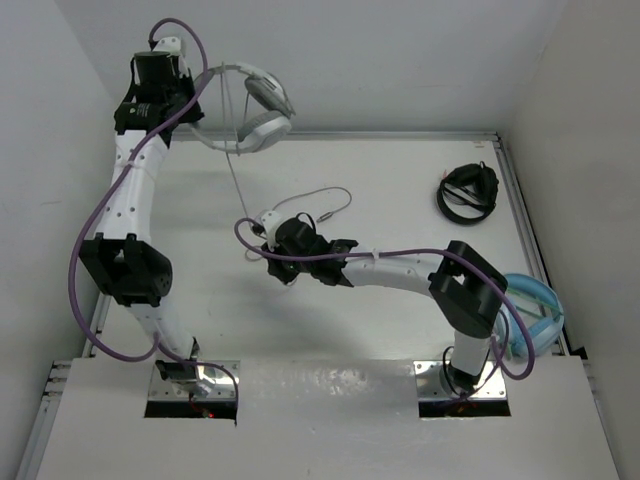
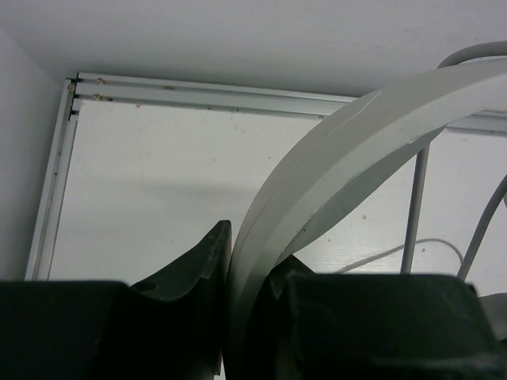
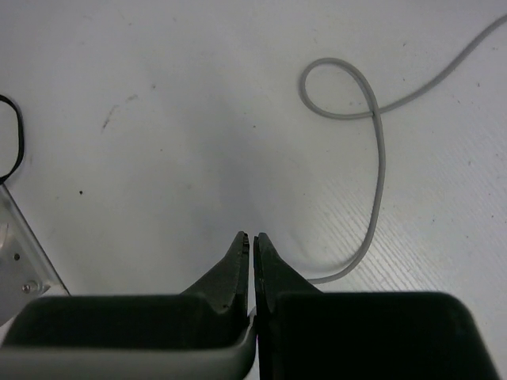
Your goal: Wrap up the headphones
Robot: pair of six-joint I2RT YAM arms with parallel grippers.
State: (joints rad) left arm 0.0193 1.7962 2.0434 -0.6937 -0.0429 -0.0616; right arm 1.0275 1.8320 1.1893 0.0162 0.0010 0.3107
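Headphones number three: nearest us a light blue pair by the right arm's base, farther a black pair, farthest the white padded over-ear pair, held aloft at far left. Our left gripper clamps its headband; our right gripper is pinched closed on the thin pale cable.

Three pairs of headphones: one white-grey padded over-ear pair, one black pair near the counter's far right corner, one light blue pair at its right edge. One thin pale cable. Two robot arms: one left end effector, one right end effector.
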